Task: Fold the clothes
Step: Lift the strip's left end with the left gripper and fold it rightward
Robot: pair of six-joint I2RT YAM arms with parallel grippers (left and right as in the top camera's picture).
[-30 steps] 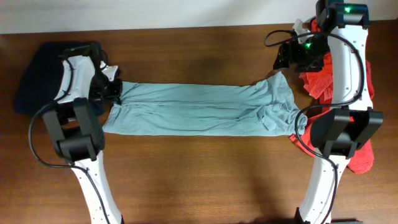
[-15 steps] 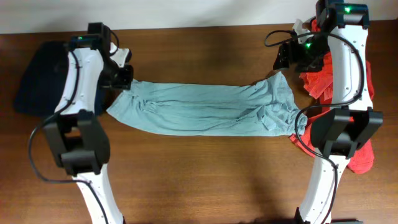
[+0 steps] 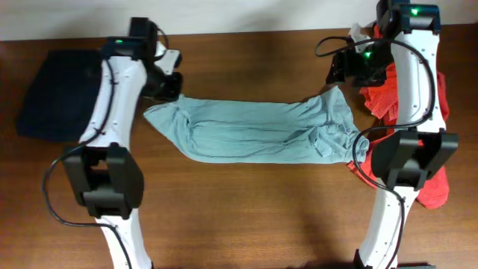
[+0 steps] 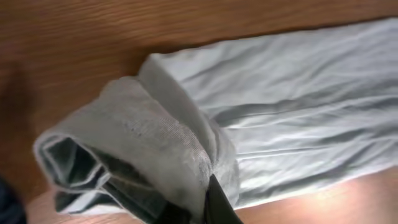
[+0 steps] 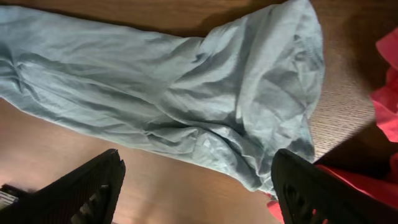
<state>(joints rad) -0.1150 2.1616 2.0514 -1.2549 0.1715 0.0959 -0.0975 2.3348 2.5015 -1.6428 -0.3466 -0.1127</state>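
Scene: two robot arms are working at a brown wooden table (image 3: 246,217), seen from above and from each wrist.
Garment: a light teal garment (image 3: 254,131) is lying stretched lengthwise across the middle of the table, wrinkled, with its wider end towards the right.
Left gripper: the left gripper (image 3: 166,86) is sitting at the far left end of the garment, at the upper corner. Its fingers are closing tightly on the fabric.
Left wrist view: the pinched end of the garment (image 4: 143,149) is bunching into a raised, folded loop above the wood, with the left gripper (image 4: 199,205) clamping it at the bottom edge. One dark finger (image 4: 214,202) is showing beneath the cloth. The rest of the garment is running away flat to the upper right.
Right gripper: the right gripper (image 3: 345,67) is hovering over the table just beyond the garment's upper right corner. It is gaping wide and holding nothing.
Right wrist view: the two dark fingers (image 5: 93,186) are standing far apart, with the right gripper (image 5: 198,158) framing the crumpled right end of the garment (image 5: 205,93) below.
Red clothes: a heap of red clothes (image 3: 388,93) is lying at the table's right edge, just beside the garment's right end, and is showing at the right of the wrist view (image 5: 387,112).
Dark cloth: a dark navy cloth (image 3: 56,93) is resting at the far left of the table, apart from the teal garment.
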